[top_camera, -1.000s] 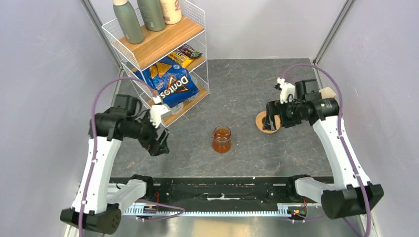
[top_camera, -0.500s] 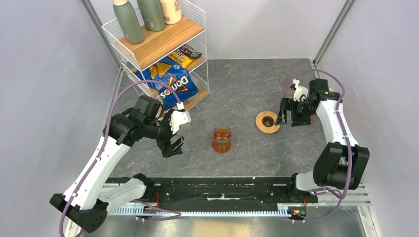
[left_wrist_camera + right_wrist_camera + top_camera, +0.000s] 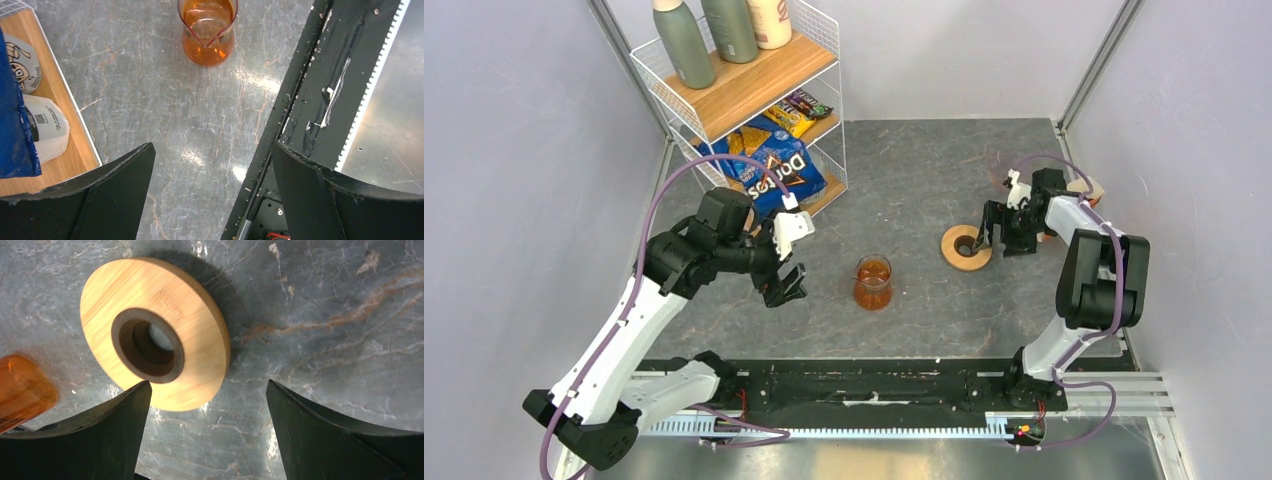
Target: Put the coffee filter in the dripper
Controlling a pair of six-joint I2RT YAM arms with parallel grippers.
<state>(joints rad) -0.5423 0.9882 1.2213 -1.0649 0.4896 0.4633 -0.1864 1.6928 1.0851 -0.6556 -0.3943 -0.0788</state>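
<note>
A faint pink clear shape, the dripper [image 3: 1001,171], stands at the back right beyond my right arm. The coffee filter is not plainly visible: a tan and orange thing [image 3: 1090,190] peeks out behind the right arm, and I cannot tell what it is. My right gripper [image 3: 986,232] is open and empty just right of the flat wooden ring [image 3: 964,248]. In the right wrist view the gripper [image 3: 207,390] hovers with the ring [image 3: 200,335] just ahead of it. My left gripper [image 3: 787,285] is open and empty, left of the amber beaker [image 3: 873,282]; it shows as well in the left wrist view [image 3: 212,150].
A wire rack [image 3: 824,60] with bottles, a blue chips bag [image 3: 774,175] and snacks stands at the back left. The beaker shows in the left wrist view [image 3: 207,30] and at the left edge of the right wrist view [image 3: 22,390]. The black base rail [image 3: 320,90] runs along the near edge.
My left gripper has swung right toward the beaker. My right arm has lowered its gripper to just over the table, and the gripper has stayed beside the wooden ring.
</note>
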